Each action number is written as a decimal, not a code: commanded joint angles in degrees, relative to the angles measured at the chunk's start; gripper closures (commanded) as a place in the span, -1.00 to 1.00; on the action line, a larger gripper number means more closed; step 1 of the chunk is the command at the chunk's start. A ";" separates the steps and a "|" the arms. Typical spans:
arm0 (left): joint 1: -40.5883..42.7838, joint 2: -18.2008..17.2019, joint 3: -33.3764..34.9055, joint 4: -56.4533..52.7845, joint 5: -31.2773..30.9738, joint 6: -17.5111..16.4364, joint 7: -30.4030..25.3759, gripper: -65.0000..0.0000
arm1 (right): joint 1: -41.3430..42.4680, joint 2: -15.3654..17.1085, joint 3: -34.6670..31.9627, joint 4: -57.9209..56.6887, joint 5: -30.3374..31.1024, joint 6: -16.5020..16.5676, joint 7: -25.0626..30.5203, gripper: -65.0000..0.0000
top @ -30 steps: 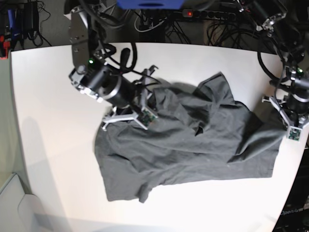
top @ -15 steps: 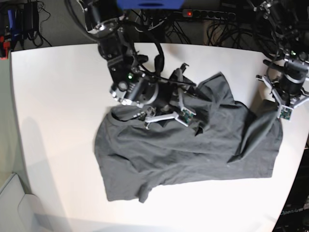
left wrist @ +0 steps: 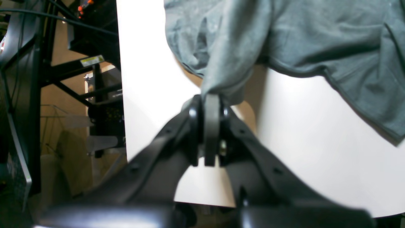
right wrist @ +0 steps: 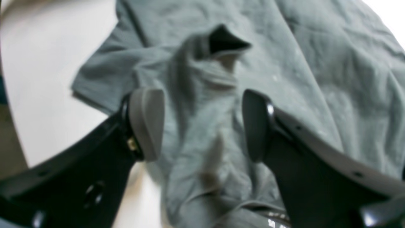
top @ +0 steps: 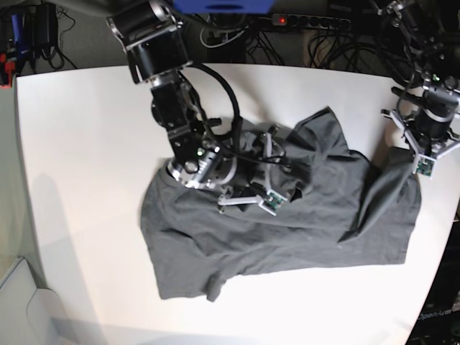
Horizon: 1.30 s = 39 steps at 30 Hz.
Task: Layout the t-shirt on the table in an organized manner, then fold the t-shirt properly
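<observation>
The dark grey t-shirt (top: pixel 287 230) lies crumpled across the middle and right of the white table (top: pixel 86 180). My right gripper (top: pixel 277 176) hovers over its upper middle, open and holding nothing. In the right wrist view its fingers (right wrist: pixel 147 123) straddle a wrinkled ridge of t-shirt (right wrist: pixel 316 63) without touching it. At the table's right edge my left gripper (top: pixel 412 154) is shut on a corner of the shirt and holds it raised. In the left wrist view the left gripper (left wrist: pixel 211 99) pinches a tuft of cloth, and the t-shirt (left wrist: pixel 316 38) hangs from it over the table (left wrist: pixel 300 142).
Cables and a power strip (top: pixel 309 21) lie on the floor past the far edge. The table's right edge runs just beside my left gripper. Dark frames and stands (left wrist: pixel 63 79) show beyond the table's edge in the left wrist view.
My right gripper has let go of the shirt's upper left edge, opened, and moved right to above the shirt's middle. My left gripper has lowered its corner a little and drawn it toward the far edge.
</observation>
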 commanded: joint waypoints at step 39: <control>-4.70 -0.45 -4.29 2.53 -0.71 0.27 -0.60 0.98 | -8.82 10.65 9.17 37.62 8.31 -0.03 -8.44 1.00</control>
